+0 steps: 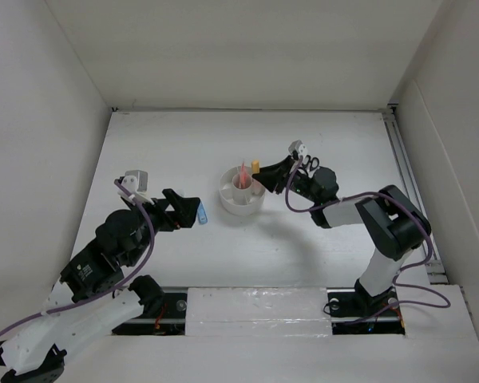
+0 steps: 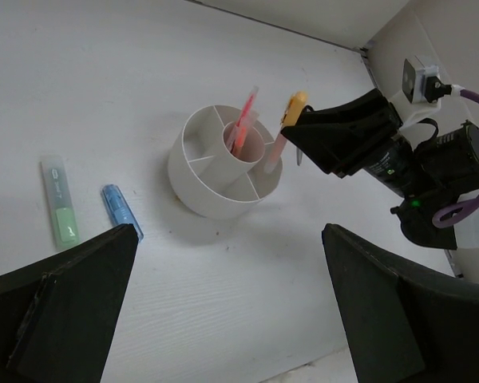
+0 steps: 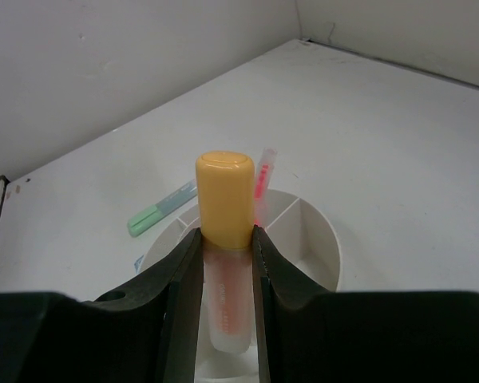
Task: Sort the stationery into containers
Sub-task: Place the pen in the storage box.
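Observation:
The white round organizer (image 1: 241, 194) (image 2: 193, 177) (image 3: 323, 233) stands mid-table, and thin pink pens (image 1: 243, 174) (image 2: 244, 118) (image 3: 263, 171) stand upright in its centre cup. My right gripper (image 1: 265, 177) (image 2: 302, 137) (image 3: 226, 243) is shut on the orange-yellow marker (image 1: 255, 167) (image 2: 292, 106) (image 3: 223, 195). It holds the marker upright, with the lower end down at an outer compartment on the organizer's right side. My left gripper (image 1: 188, 211) (image 2: 227, 271) is open and empty, high over the table left of the organizer. A blue marker (image 1: 202, 212) (image 2: 120, 207) and a green marker (image 2: 60, 209) (image 3: 158, 210) lie beside it.
Black-handled scissors (image 1: 310, 163) lie on the table just behind my right wrist. White walls close the table in at the back and on both sides. A metal rail (image 1: 407, 175) runs along the right edge.

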Robot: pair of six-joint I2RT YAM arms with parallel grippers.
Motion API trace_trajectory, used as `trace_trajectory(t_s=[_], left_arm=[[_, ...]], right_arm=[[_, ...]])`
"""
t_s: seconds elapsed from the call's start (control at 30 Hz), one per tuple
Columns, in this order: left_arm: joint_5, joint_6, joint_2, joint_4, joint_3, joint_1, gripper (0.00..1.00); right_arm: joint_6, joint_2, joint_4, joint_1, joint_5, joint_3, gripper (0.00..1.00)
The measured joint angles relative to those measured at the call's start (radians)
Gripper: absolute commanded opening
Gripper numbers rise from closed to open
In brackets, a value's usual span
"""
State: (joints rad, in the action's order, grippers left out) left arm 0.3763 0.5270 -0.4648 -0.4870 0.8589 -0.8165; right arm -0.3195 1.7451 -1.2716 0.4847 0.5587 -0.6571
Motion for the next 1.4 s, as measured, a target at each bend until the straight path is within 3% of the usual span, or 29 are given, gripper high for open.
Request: trace_trajectory(t_s=[0.23,0.3,0.33,0.47,1.0,1.33,1.4], left_arm=[[-0.01,-0.006,-0.011,0.006,0.0,0.0,1.0],[-0.011,-0.007,-0.011,0.008,0.0,0.0,1.0],[-0.011,-0.007,-0.011,0.009,0.0,0.0,1.0],[-0.015,-0.007,-0.011,0.012,0.0,0.0,1.0],[-0.03,-0.018,0.004,0.026,0.0,0.0,1.0],[-0.033,-0.02,0.01,0.027,0.0,0.0,1.0],[-0.033,-0.021,0.011,0.027,0.0,0.0,1.0]], right_arm=[[-0.014,0.042,-0.001,-0.005,0.0,0.0,0.0],[-0.019,0.048,0.0,-0.008,0.0,0.001,0.06],[-0.021,0.048,0.0,-0.008,0.0,0.002,0.2],[-0.029,0.048,-0.001,-0.012,0.0,0.005,0.24],[-0.04,0.048,-0.001,-0.012,-0.002,0.052,0.27],[-0.043,0.048,-0.002,-0.005,-0.013,0.052,0.36],[-0.043,0.047,-0.002,-0.005,-0.013,0.052,0.42]])
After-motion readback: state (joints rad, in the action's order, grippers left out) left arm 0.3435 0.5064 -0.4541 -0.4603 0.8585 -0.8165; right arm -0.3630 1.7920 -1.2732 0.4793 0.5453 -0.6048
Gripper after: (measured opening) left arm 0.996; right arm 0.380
